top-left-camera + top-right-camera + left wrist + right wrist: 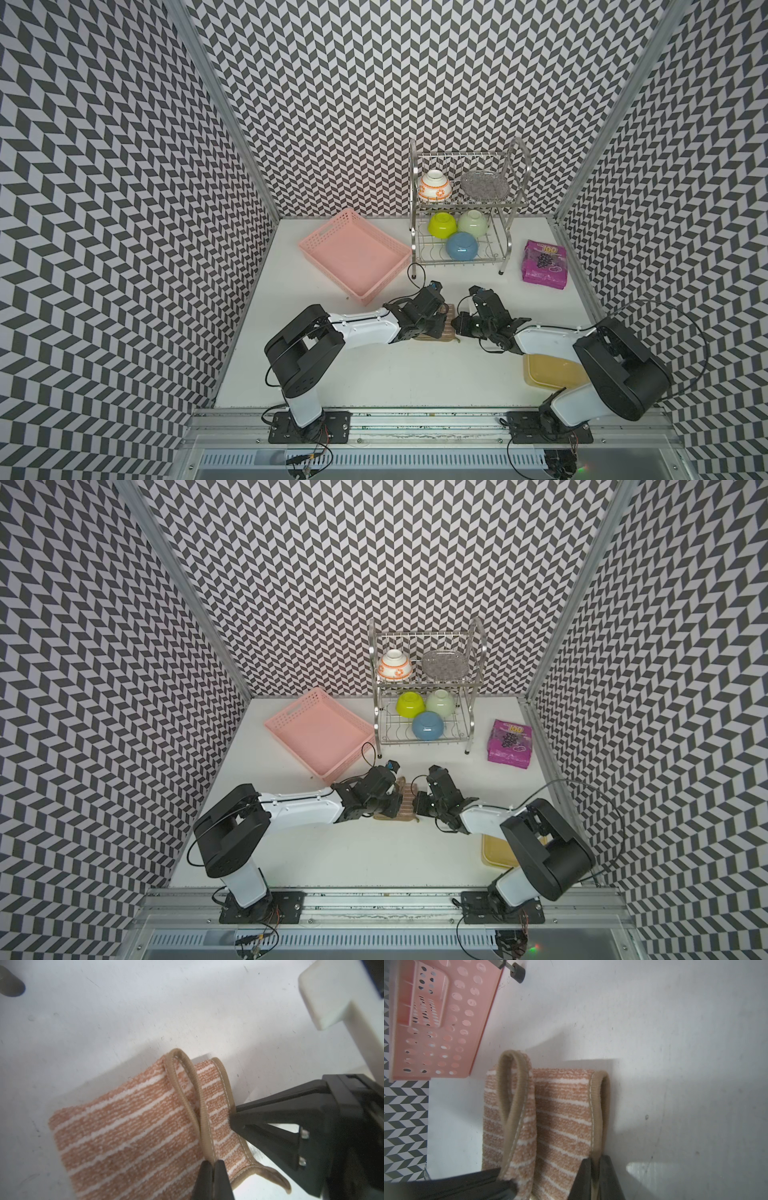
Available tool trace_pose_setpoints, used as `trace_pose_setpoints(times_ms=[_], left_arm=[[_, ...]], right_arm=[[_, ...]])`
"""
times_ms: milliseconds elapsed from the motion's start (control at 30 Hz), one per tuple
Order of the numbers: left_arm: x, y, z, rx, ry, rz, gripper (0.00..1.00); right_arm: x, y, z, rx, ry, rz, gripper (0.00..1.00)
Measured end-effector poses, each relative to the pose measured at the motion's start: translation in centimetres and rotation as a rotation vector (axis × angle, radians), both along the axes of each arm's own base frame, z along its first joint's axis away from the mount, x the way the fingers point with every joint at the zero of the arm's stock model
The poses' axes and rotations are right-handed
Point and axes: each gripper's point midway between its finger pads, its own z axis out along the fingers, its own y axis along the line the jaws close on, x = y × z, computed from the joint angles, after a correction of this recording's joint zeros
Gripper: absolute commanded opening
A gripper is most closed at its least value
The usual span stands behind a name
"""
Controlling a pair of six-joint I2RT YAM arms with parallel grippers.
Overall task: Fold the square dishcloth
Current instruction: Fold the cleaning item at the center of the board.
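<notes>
With left fingers (204,1180) and right fingers (609,1180) each pinching a tan hem of the dishcloth (128,1136), uneven pulling could slip one hem free, collapsing the fold.

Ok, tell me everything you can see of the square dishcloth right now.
The square dishcloth is soft and terry-like, with brownish-pink and cream stripes, tan stitched edging and a corner loop. It lies partly folded on the white table, near the pink basket. Two tan-edged borders arch up off the cloth: the left end effector pinches one, the right end effector the other.
</notes>
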Motion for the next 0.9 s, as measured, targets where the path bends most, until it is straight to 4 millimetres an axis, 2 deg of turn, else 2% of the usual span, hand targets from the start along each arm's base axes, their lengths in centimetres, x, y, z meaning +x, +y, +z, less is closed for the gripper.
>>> trace_pose_setpoints(times_ms=[900], left_arm=[[-0.4,-2.0,-0.1,-0.068,0.054,-0.033,0.00]], right_arm=[[0.0,0.0,0.0,0.000,0.000,0.000,0.12]])
